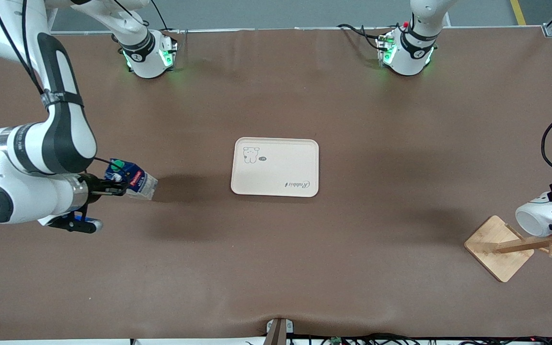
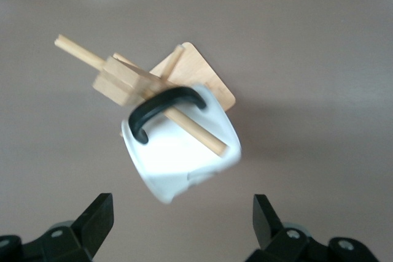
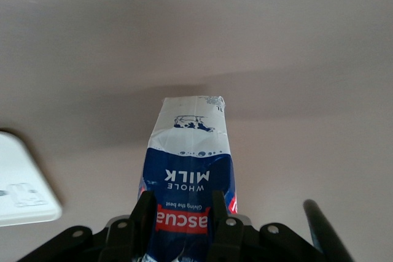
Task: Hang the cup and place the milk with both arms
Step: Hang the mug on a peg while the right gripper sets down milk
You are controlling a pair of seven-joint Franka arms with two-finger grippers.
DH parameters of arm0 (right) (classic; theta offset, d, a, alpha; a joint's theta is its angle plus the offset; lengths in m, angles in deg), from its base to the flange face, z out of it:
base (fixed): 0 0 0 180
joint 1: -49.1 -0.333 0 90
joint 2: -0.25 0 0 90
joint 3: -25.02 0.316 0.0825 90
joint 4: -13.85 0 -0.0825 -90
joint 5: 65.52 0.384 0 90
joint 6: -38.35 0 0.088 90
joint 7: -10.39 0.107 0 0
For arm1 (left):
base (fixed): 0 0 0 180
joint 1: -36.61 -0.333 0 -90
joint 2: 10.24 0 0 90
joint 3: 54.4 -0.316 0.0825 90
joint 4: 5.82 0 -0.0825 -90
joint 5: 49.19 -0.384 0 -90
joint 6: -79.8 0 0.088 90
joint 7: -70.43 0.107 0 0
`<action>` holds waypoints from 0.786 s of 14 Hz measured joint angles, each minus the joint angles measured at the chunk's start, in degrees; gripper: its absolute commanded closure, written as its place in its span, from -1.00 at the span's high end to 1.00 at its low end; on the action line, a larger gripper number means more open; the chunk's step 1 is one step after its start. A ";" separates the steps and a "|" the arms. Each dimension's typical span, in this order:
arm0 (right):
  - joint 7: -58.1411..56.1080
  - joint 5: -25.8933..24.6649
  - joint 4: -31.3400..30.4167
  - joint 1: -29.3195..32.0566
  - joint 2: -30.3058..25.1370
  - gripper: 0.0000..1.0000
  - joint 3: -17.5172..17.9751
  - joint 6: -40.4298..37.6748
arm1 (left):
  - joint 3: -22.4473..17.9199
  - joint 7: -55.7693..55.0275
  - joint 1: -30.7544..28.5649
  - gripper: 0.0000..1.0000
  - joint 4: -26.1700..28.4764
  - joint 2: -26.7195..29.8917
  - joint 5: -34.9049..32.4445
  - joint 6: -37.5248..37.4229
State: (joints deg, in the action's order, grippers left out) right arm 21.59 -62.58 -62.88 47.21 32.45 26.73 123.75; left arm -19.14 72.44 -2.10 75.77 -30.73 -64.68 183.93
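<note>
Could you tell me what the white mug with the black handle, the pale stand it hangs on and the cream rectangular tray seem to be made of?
The white mug looks like glazed ceramic: a smooth surface with a soft sheen. The pale stand appears to be bare light wood, perhaps bamboo: grain lines show on its base and round pegs stick out. The cream rectangular tray seems to be matte plastic or melamine: a thin moulded rim and a printed design; the look leaves it open.
</note>
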 measured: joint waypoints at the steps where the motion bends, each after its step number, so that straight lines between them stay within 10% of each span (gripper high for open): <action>1: -2.82 -0.67 -0.51 1.58 0.52 -0.84 -0.03 -0.02 | 0.65 -1.19 0.05 1.00 -0.06 1.09 0.05 -1.53; 7: -12.65 -4.57 -2.50 9.16 3.45 -0.76 -0.06 3.66 | 3.57 -2.31 0.11 1.00 -0.22 6.07 1.31 -6.07; 8: -12.86 -4.65 -2.67 9.30 3.80 -0.56 -0.05 4.20 | 4.25 -2.32 0.12 1.00 -0.29 6.87 1.50 -6.45; 10: -12.88 -4.95 -2.65 9.26 3.73 0.75 0.22 4.27 | 5.46 -2.43 0.17 1.00 -0.40 9.03 2.01 -8.75; 11: -12.88 -5.17 -2.65 9.23 3.72 1.00 0.37 4.35 | 5.70 -2.45 0.18 1.00 -0.40 10.10 2.93 -10.22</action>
State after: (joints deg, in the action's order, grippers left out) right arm 8.71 -67.75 -65.53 56.44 36.17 27.09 128.10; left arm -13.44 70.00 -1.92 75.37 -20.63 -61.75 173.70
